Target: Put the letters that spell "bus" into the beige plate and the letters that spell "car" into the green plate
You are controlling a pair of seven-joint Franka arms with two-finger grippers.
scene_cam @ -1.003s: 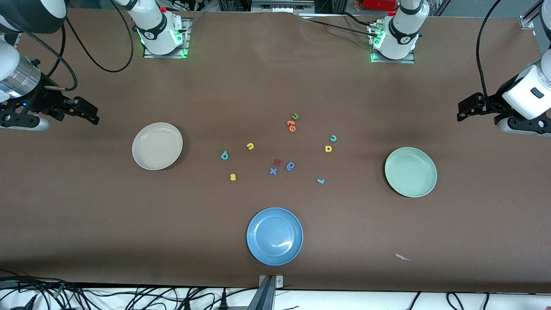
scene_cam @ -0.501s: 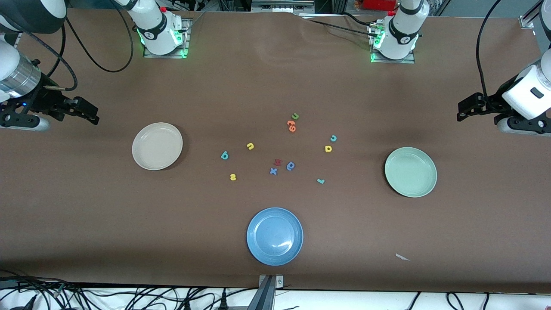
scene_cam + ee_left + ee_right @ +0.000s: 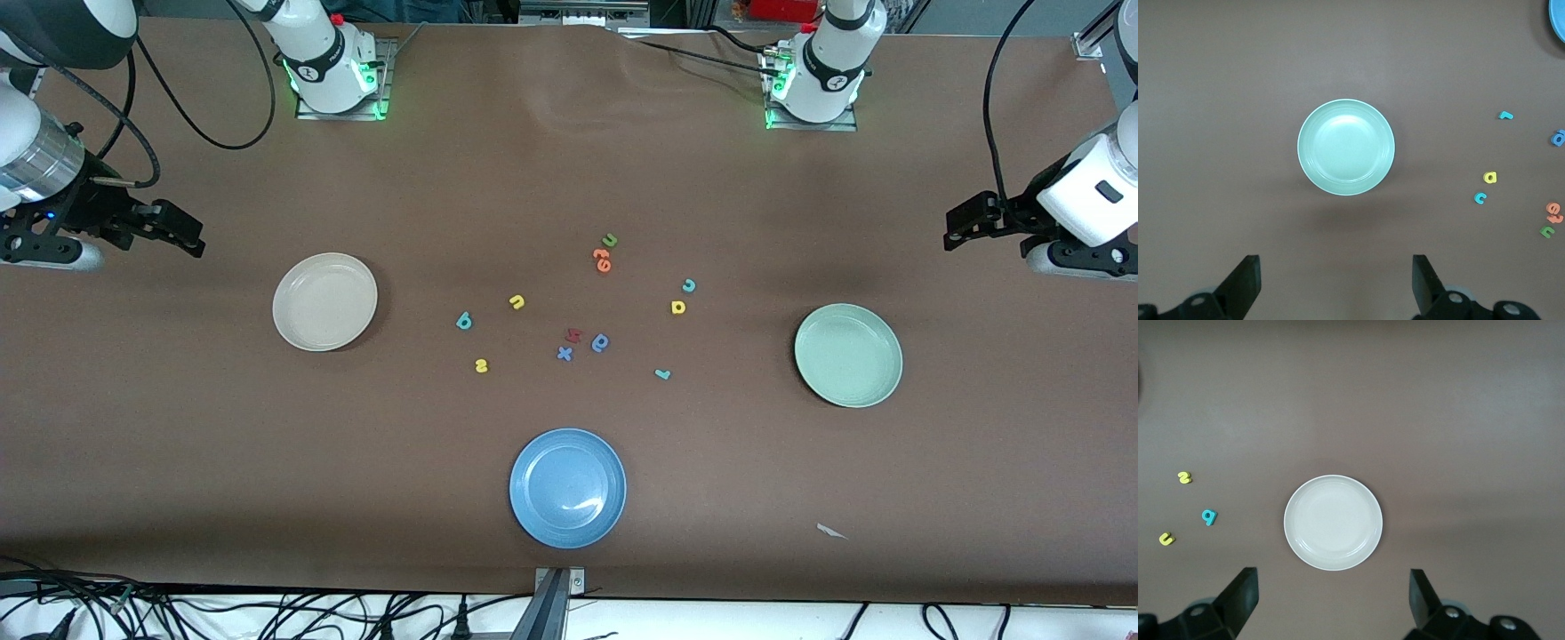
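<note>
The beige plate [image 3: 324,301] [image 3: 1333,523] lies empty toward the right arm's end, the green plate [image 3: 848,355] [image 3: 1346,147] empty toward the left arm's end. Between them on the table lie the teal "b" [image 3: 463,321], yellow "u" [image 3: 516,302] and yellow "s" [image 3: 481,365], then the teal "c" [image 3: 688,285], yellow "a" [image 3: 678,308] and teal "r" [image 3: 661,374]. My right gripper [image 3: 182,236] [image 3: 1333,600] hangs open over bare table beside the beige plate. My left gripper [image 3: 965,222] [image 3: 1336,287] hangs open over bare table beside the green plate.
A blue plate [image 3: 567,487] sits nearest the front camera. Other letters lie among the task's: a green "u" [image 3: 610,240], orange ones [image 3: 602,260], a red one [image 3: 573,335], a blue "x" [image 3: 564,354] and a darker blue rounded one [image 3: 601,342].
</note>
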